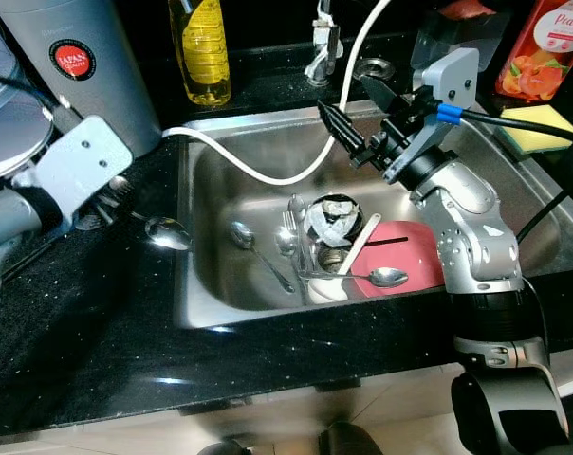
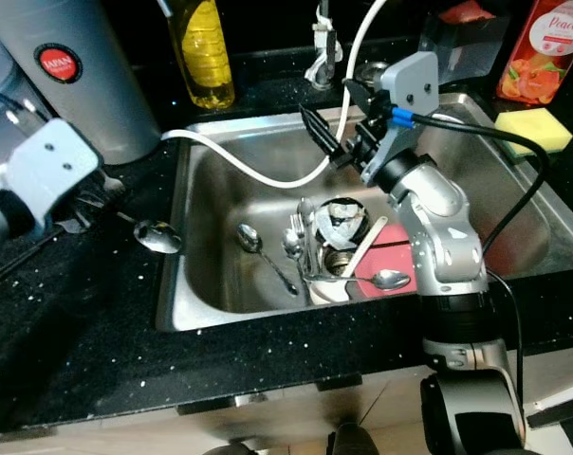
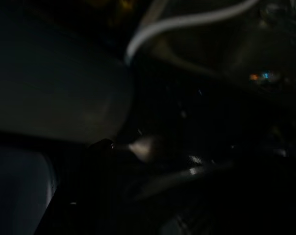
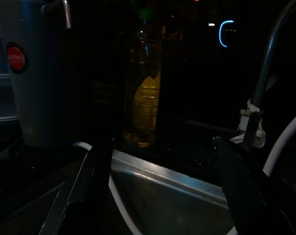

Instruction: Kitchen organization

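Black speckled bench (image 1: 97, 332) ran along the near edge, with the steel sink (image 1: 211, 171) let into it. Nearest me in the basin lay the dishes: a pink plate (image 1: 415, 251) with a spoon (image 1: 389, 277) across it, a fork and more cutlery beside a cup (image 1: 332, 220), and a loose spoon (image 1: 247, 237) on the basin floor. One more spoon (image 1: 166, 232) sat on the bench just beside the sink's left rim, close to my left gripper (image 1: 101, 204); I could not tell how its fingers stood. Further back my right gripper (image 1: 362, 118) hovered above the basin, fingers spread apart and holding nothing. A white hose (image 1: 258, 171) looped through the sink below it. Beyond the sink stood a grey canister (image 1: 87, 66), a yellow bottle (image 1: 201, 47) and a sponge (image 1: 538, 128). To do it well, I judged I should drop clear of the hose and pinch one handle only.
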Controlling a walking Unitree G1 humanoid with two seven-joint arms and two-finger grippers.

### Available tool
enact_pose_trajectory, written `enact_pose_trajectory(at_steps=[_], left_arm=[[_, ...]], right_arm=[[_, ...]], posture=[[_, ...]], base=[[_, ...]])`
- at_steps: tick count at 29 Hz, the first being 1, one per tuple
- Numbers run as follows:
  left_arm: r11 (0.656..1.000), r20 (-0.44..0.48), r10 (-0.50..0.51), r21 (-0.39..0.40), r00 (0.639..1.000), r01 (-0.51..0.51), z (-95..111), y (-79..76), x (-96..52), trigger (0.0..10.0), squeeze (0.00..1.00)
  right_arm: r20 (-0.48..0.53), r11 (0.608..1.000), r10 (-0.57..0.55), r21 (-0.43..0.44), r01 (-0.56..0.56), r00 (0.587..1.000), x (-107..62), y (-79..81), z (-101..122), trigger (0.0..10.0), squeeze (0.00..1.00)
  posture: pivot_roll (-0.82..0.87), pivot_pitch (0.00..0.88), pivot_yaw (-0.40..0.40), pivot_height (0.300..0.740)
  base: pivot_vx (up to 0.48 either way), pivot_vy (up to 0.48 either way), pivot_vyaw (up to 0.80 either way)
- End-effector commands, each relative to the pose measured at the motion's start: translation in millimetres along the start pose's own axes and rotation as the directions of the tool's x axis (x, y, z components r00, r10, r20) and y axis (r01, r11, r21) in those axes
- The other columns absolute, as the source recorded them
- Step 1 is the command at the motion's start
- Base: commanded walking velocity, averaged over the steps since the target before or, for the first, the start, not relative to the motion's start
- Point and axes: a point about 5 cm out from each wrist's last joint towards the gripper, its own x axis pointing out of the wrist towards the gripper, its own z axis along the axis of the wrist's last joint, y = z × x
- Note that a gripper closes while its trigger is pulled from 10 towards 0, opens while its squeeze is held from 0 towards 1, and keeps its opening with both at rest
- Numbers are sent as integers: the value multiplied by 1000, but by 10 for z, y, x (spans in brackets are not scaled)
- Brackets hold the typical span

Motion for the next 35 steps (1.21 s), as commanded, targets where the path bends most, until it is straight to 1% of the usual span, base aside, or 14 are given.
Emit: enact_pose_trajectory(at_steps=[1, 2, 3, 5, 8, 9, 10, 11, 12, 14, 16, 27, 32, 35], left_arm=[[1000, -35, 3, -4, 999, -3, -43, -45, 2, 5098, 0], [1000, -52, 7, -1, 999, -7, -56, -48, -9, 5216, 0], [1000, -63, -3, -13, 998, 3, -69, -69, -21, 6627, 0], [1000, -81, -10, -13, 997, 9, -101, -93, -33, 6980, 0], [1000, -105, -11, -10, 994, 10, -142, -112, -43, 6784, 0], [1000, -151, 11, 26, 989, -7, -217, -104, -54, 4196, 0], [1000, -151, 11, 26, 989, -7, -217, -104, -54, 4196, 0], [998, -187, 39, 60, 982, -28, -270, -87, -66, 3176, 0], [998, -187, 39, 60, 982, -28, -270, -87, -66, 3176, 0], [997, -232, 66, 65, 970, -52, -344, -70, -80, 588, 0], [997, -256, 71, 37, 964, -63, -399, -86, -74, 0, 0], [998, -266, 43, -42, 963, -56, -554, -221, 4, 0, 0], [996, -271, 84, 22, 959, -81, -540, -184, 10, 0, 0], [984, -232, 157, 114, 960, -134, -434, -87, 11, 0, 0]], right_arm=[[2, 1000, 11, 1, -11, 1000, 12, 29, 13, 10000, 0], [2, 1000, 11, 2, -11, 1000, 13, 28, 13, 10000, 0], [2, 1000, 11, 2, -11, 1000, 14, 28, 12, 10000, 0], [2, 1000, 11, 4, -11, 1000, 16, 29, 11, 10000, 0], [2, 1000, 12, 5, -12, 1000, 18, 31, 9, 10000, 0], [3, 1000, 12, 7, -12, 1000, 21, 35, 6, 10000, 0], [3, 1000, 12, 7, -12, 1000, 21, 35, 6, 10000, 0], [3, 1000, 13, 8, -13, 1000, 22, 38, 4, 10000, 0], [3, 1000, 13, 8, -13, 1000, 22, 38, 4, 10000, 0], [3, 1000, 14, 12, -14, 1000, 25, 45, -1, 10000, 0], [4, 1000, 15, 13, -15, 1000, 28, 49, -3, 10000, 0], [8, 1000, 15, 11, -15, 1000, 27, 47, 8, 10000, 0], [9, 1000, 12, 11, -13, 1000, 26, 40, 14, 10000, 0], [9, 1000, 12, 12, -12, 1000, 26, 40, 15, 10000, 0]], posture=[[-45, 98, 64, 740], [-45, 99, 64, 740], [-41, 98, 64, 740], [-39, 99, 65, 740], [-38, 100, 66, 740], [-35, 99, 65, 740], [-35, 99, 65, 740], [-35, 99, 65, 740], [-35, 99, 65, 740], [-32, 99, 64, 740], [-32, 98, 63, 740], [-43, 97, 62, 740], [-44, 98, 62, 740], [-42, 99, 61, 740]], base=[[0, 0, 0], [0, 0, 0], [0, 0, 0], [0, 0, 0], [0, 0, 0], [0, 0, 0], [0, 0, 0], [0, 0, 0], [0, 0, 0], [0, 0, 0], [0, 0, 0], [0, 0, 0], [0, 0, 0], [0, 0, 0]])
